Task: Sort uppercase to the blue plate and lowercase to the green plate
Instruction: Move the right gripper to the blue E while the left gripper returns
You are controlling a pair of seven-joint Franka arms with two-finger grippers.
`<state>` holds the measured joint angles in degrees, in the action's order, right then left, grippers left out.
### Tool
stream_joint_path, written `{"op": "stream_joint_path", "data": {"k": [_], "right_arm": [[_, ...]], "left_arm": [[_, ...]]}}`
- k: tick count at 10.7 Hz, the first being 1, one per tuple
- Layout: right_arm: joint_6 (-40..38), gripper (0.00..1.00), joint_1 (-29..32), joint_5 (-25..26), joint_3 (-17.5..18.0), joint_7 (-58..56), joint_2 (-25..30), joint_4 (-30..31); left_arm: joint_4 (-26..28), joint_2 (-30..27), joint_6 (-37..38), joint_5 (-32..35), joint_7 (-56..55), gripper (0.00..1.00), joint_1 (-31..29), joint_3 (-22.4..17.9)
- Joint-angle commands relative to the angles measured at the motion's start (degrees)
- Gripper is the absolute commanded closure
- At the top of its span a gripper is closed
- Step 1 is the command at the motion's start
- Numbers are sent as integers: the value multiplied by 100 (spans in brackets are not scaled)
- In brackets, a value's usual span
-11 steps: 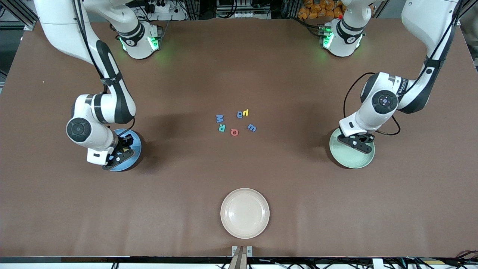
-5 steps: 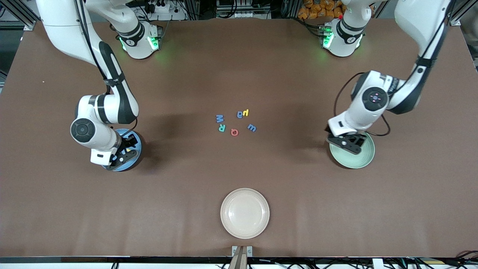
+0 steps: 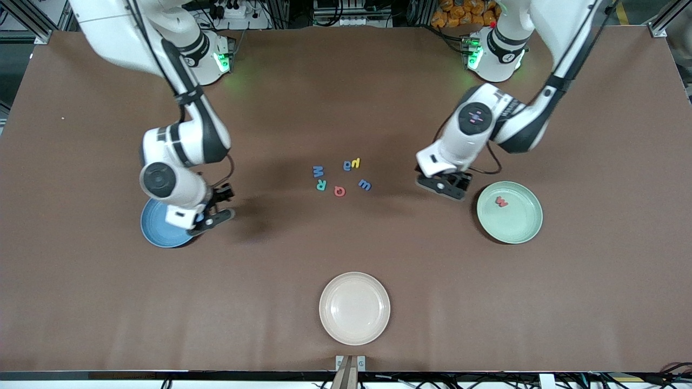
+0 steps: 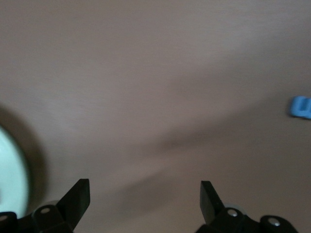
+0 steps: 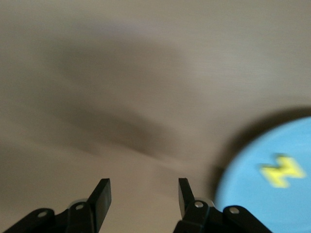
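Where plates sit: red w (image 3: 501,201) in green plate (image 3: 521,229)

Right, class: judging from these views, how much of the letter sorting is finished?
Done: a yellow letter lies on the blue plate, and the red w lies on the green plate. In hand: nothing. The left gripper beside the green plate and the right gripper beside the blue plate hang with jaws open and empty. Left mid-table: blue M, green R, red Q, blue a, yellow n, blue m.
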<state>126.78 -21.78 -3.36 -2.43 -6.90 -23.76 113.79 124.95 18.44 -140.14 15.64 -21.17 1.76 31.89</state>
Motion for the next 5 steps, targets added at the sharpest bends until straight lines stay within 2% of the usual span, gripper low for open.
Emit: {"op": "stream_joint_path", "data": {"k": [1,4,5], "right_arm": [[205,36,-19,11,750,1335,179,310],[2143,37,-256,11,1445,2944,118,1178],[2471,38,-326,11,1586,3244,74,1277]], "left_arm": [[-23,2,92,-132,-754,0,315,106],[-23,63,92,-132,-1292,0,482,213],[-84,98,92,-132,-1467,0,579,213]]}}
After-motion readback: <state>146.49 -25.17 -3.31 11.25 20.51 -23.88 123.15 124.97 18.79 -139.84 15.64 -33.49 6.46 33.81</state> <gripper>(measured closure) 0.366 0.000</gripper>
